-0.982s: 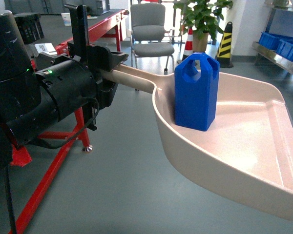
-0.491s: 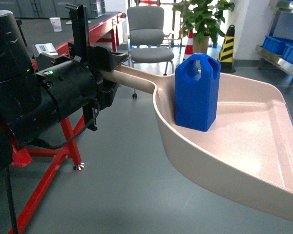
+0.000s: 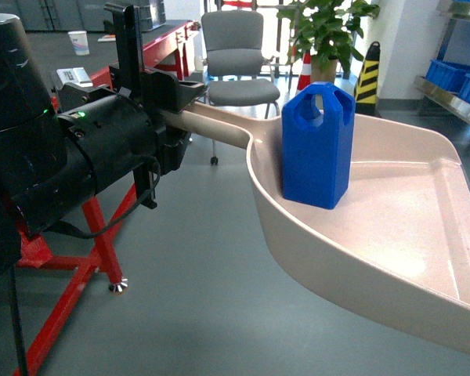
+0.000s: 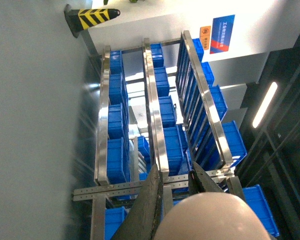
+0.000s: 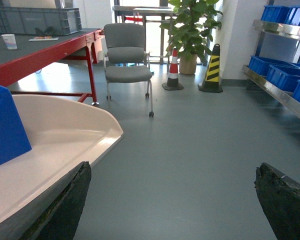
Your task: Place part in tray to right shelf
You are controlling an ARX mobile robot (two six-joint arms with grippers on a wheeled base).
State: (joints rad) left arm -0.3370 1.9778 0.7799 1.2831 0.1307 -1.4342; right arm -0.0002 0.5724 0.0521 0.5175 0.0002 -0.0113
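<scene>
The blue part (image 3: 317, 145) stands upright in the back of the beige tray (image 3: 407, 211), close to where the handle (image 3: 219, 125) joins. My left gripper (image 3: 176, 98) is shut on that handle and holds the tray level above the floor. In the left wrist view the jaws (image 4: 174, 171) clamp the rounded handle end (image 4: 210, 217). The right shelf (image 4: 152, 95) with its blue crates lies beyond. My right gripper (image 5: 172, 167) is open and holds nothing, to the right of the tray (image 5: 65, 130) and part (image 5: 5, 125). The head view does not show it.
A red-framed table (image 3: 164, 47) with a paper cup (image 3: 78, 41) stands at left. Ahead are a grey chair (image 3: 235, 59), a potted plant (image 3: 325, 31) and striped cones (image 3: 366, 74). The steel shelf rail (image 5: 275, 90) with blue crates (image 5: 270, 67) runs along the right.
The background has slid: the red table's foot has moved down and left in the head view, so the base is rolling. Tray and part stay steady in the left gripper.
</scene>
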